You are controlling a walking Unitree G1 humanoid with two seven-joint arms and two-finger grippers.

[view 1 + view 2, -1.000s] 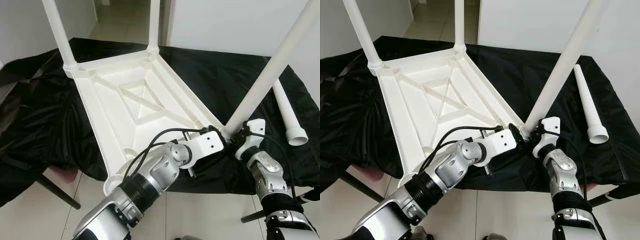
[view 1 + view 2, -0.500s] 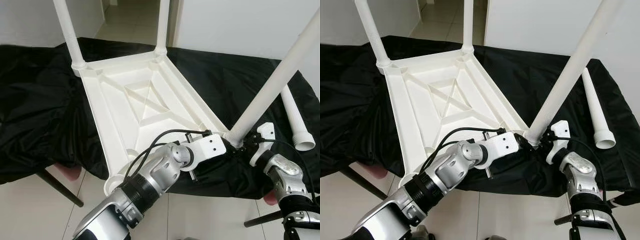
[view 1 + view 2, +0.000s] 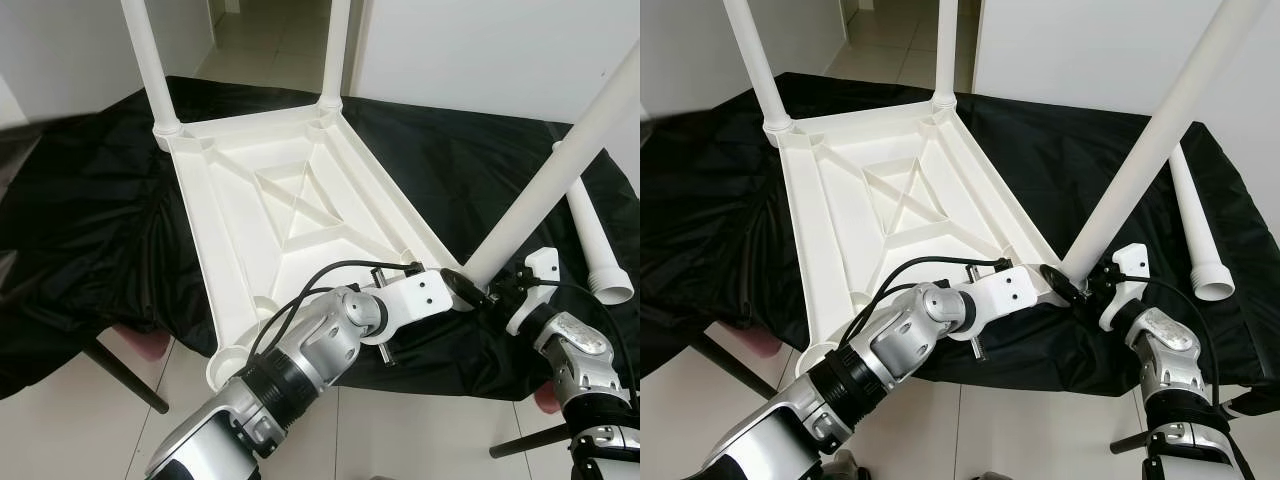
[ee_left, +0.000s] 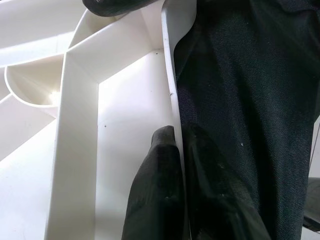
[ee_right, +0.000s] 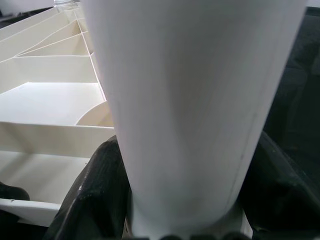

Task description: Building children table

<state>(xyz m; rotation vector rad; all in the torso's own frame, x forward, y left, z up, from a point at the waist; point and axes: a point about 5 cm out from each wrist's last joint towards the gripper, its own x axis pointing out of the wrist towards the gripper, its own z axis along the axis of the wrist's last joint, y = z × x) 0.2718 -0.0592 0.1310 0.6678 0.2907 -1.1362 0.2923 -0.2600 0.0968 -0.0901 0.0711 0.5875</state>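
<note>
1. Right gripper [image 3: 1087, 283] clamped on the low end of a white leg [image 3: 1150, 145], one black finger on each side of it, right at the near corner of the table top [image 3: 290, 215].
2. Left gripper [image 4: 182, 150] pinching the thin side wall of that table top, one black finger [image 4: 157, 190] inside the wall and one outside against the cloth, close to the same corner.
3. Table top upside down on a black cloth [image 3: 90, 220], ribs and a cross shape showing underneath.
4. Two far legs [image 3: 150, 65] standing straight up in their corners. Held leg upright too, though maybe not pushed all the way into its hole yet.
5. Last loose leg [image 3: 1195, 235] lying flat on the cloth, past the right arm, well apart from the empty near corner [image 3: 228, 358].
6. Looks like light, hard, smooth plastic. Stiff, not bendy, but slippery, so easy to twist or slide out of a weak hold.
7. Best to hold each leg low, near its wide end, and hold the top by its rim beside the hole, so nothing tips while pushing.
8. Cloth draped over some stand, with dark legs [image 3: 120, 375] and pale floor tiles [image 3: 120, 440] below.
</note>
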